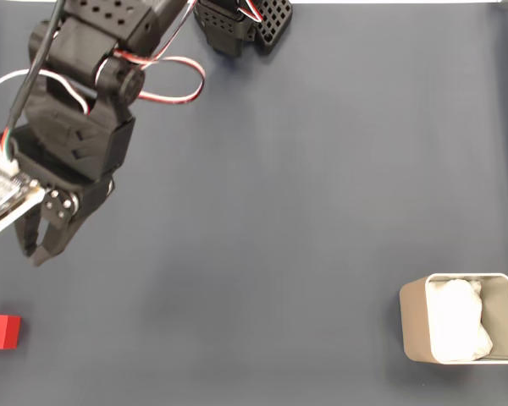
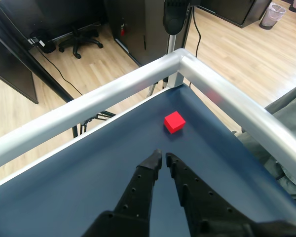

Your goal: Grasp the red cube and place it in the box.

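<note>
Wood floor (wrist view); box [image 1: 415,326] fixed.

A dark blue table [image 2: 64,192] with silver rail [image 2: 113,89]; office chair [image 2: 79,37] beyond.

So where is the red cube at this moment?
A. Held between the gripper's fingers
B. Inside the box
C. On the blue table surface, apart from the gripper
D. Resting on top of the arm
C. The red cube sits on the blue surface ahead of the gripper, clear of its nearly closed fingertips, and far from the box.
</note>
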You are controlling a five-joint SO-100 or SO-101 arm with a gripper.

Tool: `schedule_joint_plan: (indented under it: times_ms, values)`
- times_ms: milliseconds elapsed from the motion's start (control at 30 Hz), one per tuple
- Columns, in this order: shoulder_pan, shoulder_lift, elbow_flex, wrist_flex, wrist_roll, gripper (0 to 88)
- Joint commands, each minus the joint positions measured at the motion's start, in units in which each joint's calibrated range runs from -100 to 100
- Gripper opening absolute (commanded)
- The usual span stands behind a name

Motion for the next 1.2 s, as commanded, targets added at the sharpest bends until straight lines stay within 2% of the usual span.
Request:
schedule_joint_plan:
  times_ms: [0, 300, 767, 1167]
  values:
    - [0.7, 2.8, -7.9, 0.1, -0.1, 0.2]
    - [0.6, 13.8, -20.1, 0.1, 0.1, 2.2]
    - [4.5, 28.6, -36.9, 0.4, -0.4, 25.3]
    - [8.1, 39.6, -47.6, 0.4, 1.7, 37.0]
